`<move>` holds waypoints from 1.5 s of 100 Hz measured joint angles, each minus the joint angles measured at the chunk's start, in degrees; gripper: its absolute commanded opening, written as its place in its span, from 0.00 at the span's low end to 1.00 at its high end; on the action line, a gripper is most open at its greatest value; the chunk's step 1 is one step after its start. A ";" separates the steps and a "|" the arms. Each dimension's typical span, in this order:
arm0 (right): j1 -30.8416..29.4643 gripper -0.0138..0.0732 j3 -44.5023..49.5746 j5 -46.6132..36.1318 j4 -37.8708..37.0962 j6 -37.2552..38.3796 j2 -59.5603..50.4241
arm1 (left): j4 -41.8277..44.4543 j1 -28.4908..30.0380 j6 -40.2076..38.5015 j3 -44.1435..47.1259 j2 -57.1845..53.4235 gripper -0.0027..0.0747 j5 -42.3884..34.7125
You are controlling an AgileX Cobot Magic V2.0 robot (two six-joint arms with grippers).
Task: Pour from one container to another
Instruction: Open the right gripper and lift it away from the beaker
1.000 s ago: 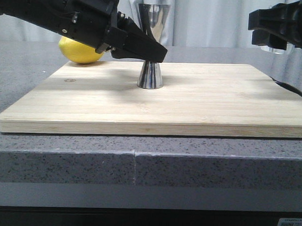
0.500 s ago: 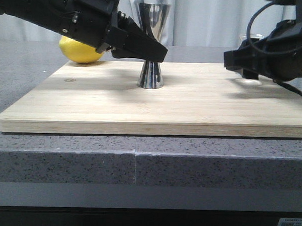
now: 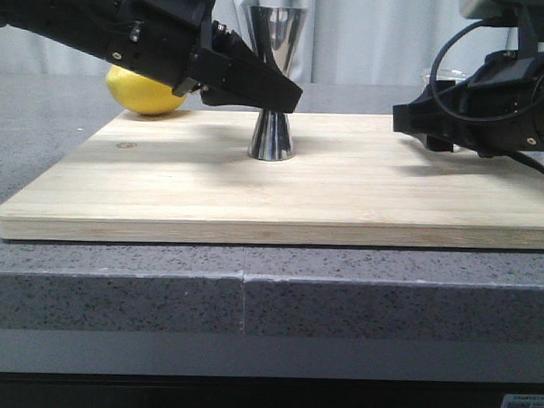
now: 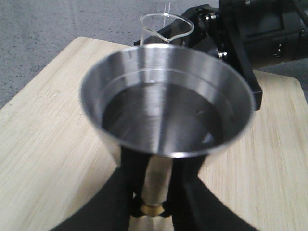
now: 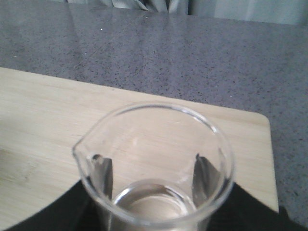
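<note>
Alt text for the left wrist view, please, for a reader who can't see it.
A steel jigger fills the view from above, its upper cup holding clear liquid, its narrow waist clamped by the left tool. It stands on a wooden cutting board. Beyond it, the rim of a clear glass beaker shows beside the black right tool.

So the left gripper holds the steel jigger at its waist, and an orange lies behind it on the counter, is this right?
Not quite: the fruit behind is a yellow lemon, as the front view shows. The left gripper does hold the steel jigger at its waist.
</note>
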 measured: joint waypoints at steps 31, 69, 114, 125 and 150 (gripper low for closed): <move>0.00 0.44 -0.21 2.28 -0.35 0.00 0.00 | 0.00 0.00 0.00 0.00 0.00 0.01 0.00; 0.00 0.78 -0.34 3.07 -0.49 0.00 0.00 | 0.00 0.00 0.00 0.00 0.00 0.01 0.00; 0.00 0.79 -0.34 13.47 -1.92 0.62 -7.52 | 0.00 0.00 0.00 0.00 0.00 0.01 0.00; 0.00 0.79 -0.34 17.58 -3.14 1.64 -10.91 | 0.00 0.00 0.00 0.00 0.00 0.01 -0.60; 0.00 0.79 -0.34 24.38 -3.73 2.39 -18.47 | -1.72 0.00 0.00 0.00 0.00 0.01 -2.94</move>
